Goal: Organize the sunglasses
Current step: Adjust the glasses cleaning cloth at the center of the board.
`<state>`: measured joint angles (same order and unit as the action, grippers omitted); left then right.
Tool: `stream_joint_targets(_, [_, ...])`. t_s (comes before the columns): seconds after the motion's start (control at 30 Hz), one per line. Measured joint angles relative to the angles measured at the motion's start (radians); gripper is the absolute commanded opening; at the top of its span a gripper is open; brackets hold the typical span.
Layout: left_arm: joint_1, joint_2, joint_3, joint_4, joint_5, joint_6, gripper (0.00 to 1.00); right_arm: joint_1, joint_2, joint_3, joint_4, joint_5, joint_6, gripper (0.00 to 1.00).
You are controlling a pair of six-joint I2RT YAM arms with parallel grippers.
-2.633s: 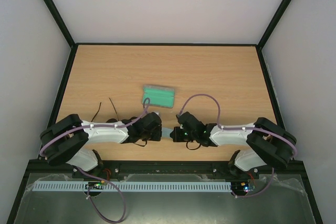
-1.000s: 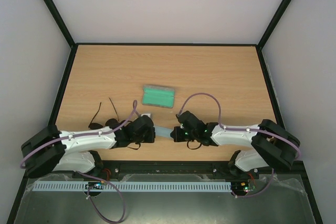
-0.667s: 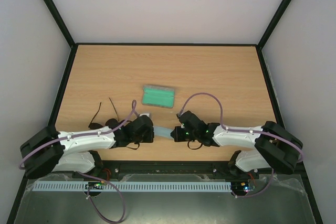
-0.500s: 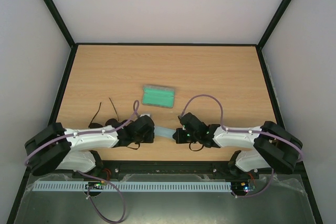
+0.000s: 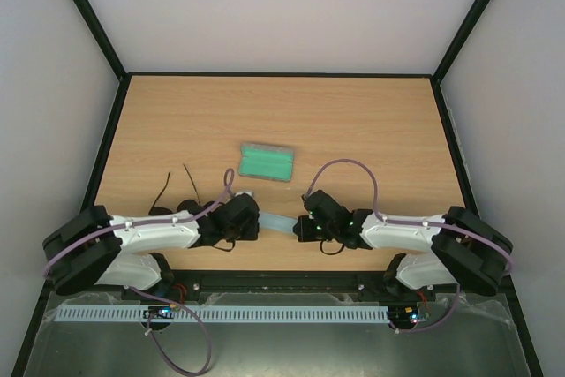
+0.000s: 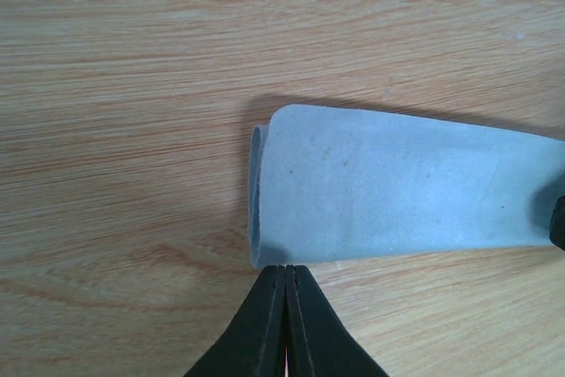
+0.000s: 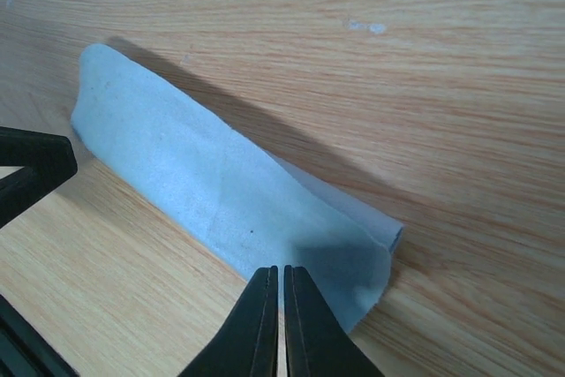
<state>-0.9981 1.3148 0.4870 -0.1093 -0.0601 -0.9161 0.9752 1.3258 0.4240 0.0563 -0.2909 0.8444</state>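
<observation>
The black sunglasses (image 5: 183, 205) lie on the table just beyond my left forearm, thin arms pointing away; the forearm partly hides them. Between my two grippers lies a light blue-grey cloth (image 5: 277, 221), folded over into a strip. In the left wrist view the left gripper (image 6: 285, 269) is shut, pinching the near edge of the cloth (image 6: 397, 187) at its left end. My right gripper (image 7: 282, 271) is shut on the near edge of the cloth (image 7: 203, 174) at its right end. In the top view the left gripper (image 5: 256, 221) and right gripper (image 5: 301, 227) face each other.
A grey case with green lining (image 5: 267, 162) lies open a little beyond the cloth. The wooden table (image 5: 353, 121) is walled on three sides by a black-framed enclosure. Both arm bases sit at the near edge.
The left arm's elbow has swung out to the left and back. The right gripper has drifted slightly right, so more cloth shows between the grippers. Both stay shut.
</observation>
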Motion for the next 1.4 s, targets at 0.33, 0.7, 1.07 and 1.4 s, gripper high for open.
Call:
stream_joint_targets(0.33, [-0.003, -0.111, 0.000, -0.046, -0.001, -0.006, 0.03, 0.000, -0.080, 0.027, -0.058, 0.014, -0.010, 0.05])
stream_joint_targets(0.7, [-0.002, -0.011, 0.019, -0.043, -0.005, 0.010, 0.02, 0.000, -0.071, -0.006, -0.055, 0.013, -0.005, 0.05])
stream_joint_targets(1.07, [0.000, 0.034, 0.038, -0.011, -0.004, 0.023, 0.02, 0.000, -0.037, -0.040, -0.006, 0.009, 0.012, 0.04])
stream_joint_targets(1.4, [0.000, -0.072, 0.017, -0.040, -0.005, 0.008, 0.03, -0.014, -0.037, -0.033, -0.024, 0.036, -0.011, 0.05])
